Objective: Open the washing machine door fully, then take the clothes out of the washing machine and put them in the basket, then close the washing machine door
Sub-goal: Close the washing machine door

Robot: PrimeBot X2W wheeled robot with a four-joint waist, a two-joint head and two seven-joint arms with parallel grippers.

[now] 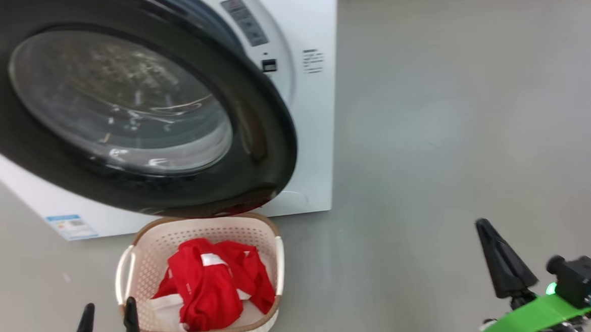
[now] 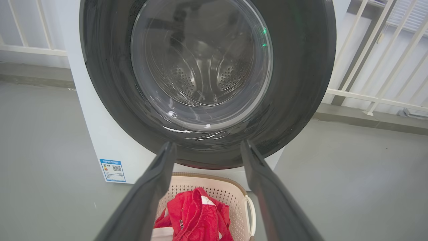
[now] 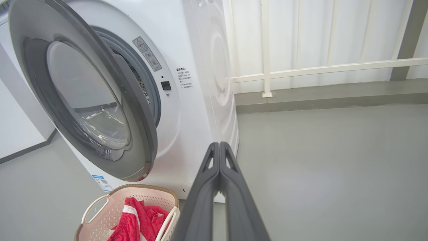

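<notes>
My left pincer [image 1: 108, 306] hangs with fingers spread wide, holding nothing, just beside the basket [image 1: 197, 223]. My right pincer [image 1: 482, 223] is pinched together and empty, over the grey floor [image 1: 450, 127] well to the right. The red clothes [image 1: 206, 287] lie in the basket, which sits on the floor before the washing machine [image 1: 318, 109], under the partly open washing machine door [image 1: 254, 153].

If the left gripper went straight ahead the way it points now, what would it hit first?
Most likely the washing machine door: the open left gripper points at its glass window, above the basket of clothes. How far off the door is, I cannot tell.
</notes>
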